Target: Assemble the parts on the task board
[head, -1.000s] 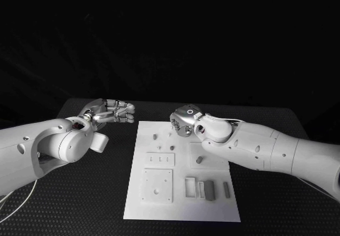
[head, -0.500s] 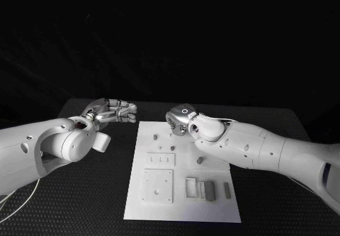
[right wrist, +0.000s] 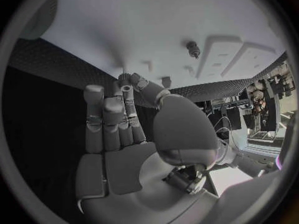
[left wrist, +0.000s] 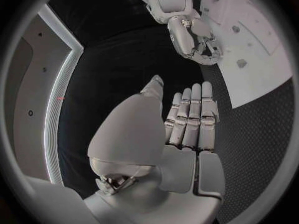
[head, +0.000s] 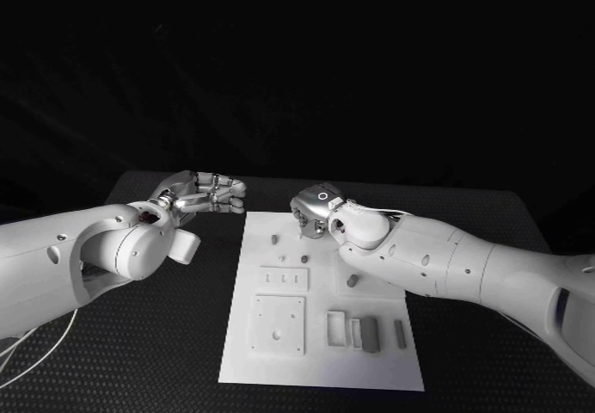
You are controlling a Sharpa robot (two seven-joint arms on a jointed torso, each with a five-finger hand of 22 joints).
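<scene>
The task board (head: 320, 344) is found lying flat on the black table (head: 162, 344), in the middle between the two arms. Small parts are seen on it: a short peg (head: 353, 280) near its centre, and two long grey pieces (head: 367, 330) lying side by side by a rectangular recess near its near right corner. The left hand (head: 211, 194) is held above the table just off the board's far left corner; in the left wrist view its fingers (left wrist: 190, 115) are extended straight and pressed side by side, with the thumb alongside, and nothing is held or touched. The right hand (head: 316, 211) is poised over the board's far edge; in the right wrist view its fingers (right wrist: 111, 122) are curled, a small ridged grey part being gripped between thumb and finger. Whether the fingertips of the right hand touch the board cannot be told.
</scene>
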